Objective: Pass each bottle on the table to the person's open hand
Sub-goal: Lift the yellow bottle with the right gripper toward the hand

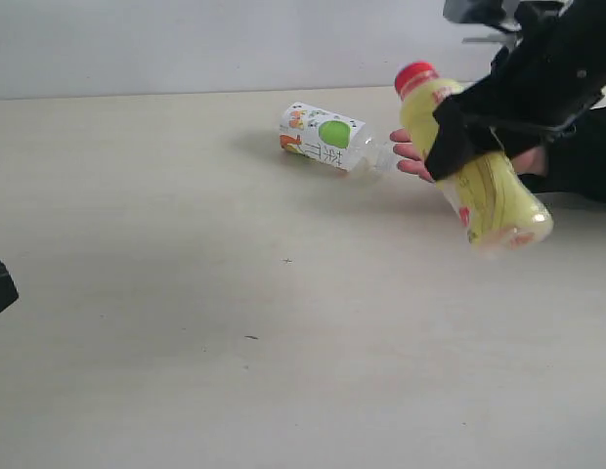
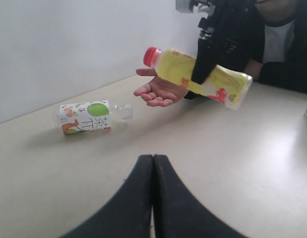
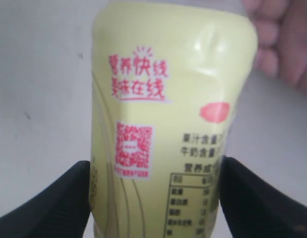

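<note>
By person's hand: yellow bottle in right pincer.

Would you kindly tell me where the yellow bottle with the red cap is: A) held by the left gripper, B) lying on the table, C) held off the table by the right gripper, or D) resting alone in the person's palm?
C: the right gripper clamps the yellow bottle, tilted in the air by the person's hand; the left gripper is shut and empty.

Yellow bottle glossy plastic, dented; my right gripper matt black; table smooth matt beige; green-label bottle clear plastic.
</note>
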Robot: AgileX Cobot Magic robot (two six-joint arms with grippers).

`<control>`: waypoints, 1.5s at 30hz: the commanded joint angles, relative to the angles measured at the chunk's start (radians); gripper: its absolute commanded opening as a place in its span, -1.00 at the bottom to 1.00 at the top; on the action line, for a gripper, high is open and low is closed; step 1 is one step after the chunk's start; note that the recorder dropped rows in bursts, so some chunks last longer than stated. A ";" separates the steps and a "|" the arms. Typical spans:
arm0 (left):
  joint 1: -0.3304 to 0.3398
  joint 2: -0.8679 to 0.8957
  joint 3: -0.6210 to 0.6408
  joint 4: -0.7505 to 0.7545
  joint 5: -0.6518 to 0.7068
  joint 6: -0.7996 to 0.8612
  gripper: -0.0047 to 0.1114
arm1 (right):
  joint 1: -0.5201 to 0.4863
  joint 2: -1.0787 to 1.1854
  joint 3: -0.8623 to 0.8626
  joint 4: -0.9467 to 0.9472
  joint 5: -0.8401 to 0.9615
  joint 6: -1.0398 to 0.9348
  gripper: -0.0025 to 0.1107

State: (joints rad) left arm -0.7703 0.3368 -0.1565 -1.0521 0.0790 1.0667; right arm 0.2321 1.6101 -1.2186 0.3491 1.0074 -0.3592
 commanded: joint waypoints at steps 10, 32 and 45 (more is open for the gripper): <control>0.003 -0.003 0.002 -0.005 -0.003 -0.001 -0.92 | 0.000 0.113 -0.247 -0.349 -0.157 0.289 -0.96; 0.003 -0.003 0.002 -0.005 -0.003 -0.001 -0.92 | 0.000 0.290 -0.256 -0.349 -0.226 0.308 -0.01; 0.003 -0.003 0.002 -0.005 -0.003 -0.001 -0.92 | 0.000 0.279 -0.256 -0.349 -0.227 0.308 0.37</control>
State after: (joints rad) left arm -0.7703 0.3368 -0.1565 -1.0521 0.0772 1.0667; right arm 0.2321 1.9020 -1.4664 0.0000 0.7914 -0.0559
